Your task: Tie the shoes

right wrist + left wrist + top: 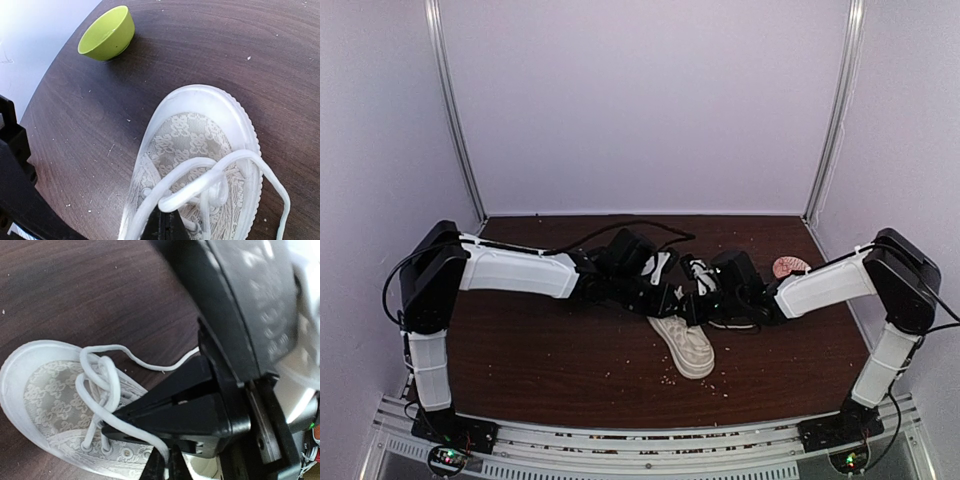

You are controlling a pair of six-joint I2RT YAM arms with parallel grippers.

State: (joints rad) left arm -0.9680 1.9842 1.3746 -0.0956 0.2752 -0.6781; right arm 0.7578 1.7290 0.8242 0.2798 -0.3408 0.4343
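The off-white lace sneaker (688, 346) lies mid-table, toe toward the arm bases. It also shows in the left wrist view (45, 390) and the right wrist view (192, 132). Both grippers meet just above its laced part. My left gripper (670, 293) (167, 467) is shut on one white lace strand (107, 390), which runs up from a crossed twist over the vamp. My right gripper (700, 288) (167, 225) is shut at the fold of a lace loop (210, 175) that arcs over the toe. The heel end is hidden under the grippers.
A lime-green bowl (107, 32) stands on the dark wood table beyond the toe in the right wrist view. A pinkish bowl-like thing (789, 266) sits at the back right. The right gripper's black body (200, 405) fills much of the right half of the left wrist view. Crumbs dot the table.
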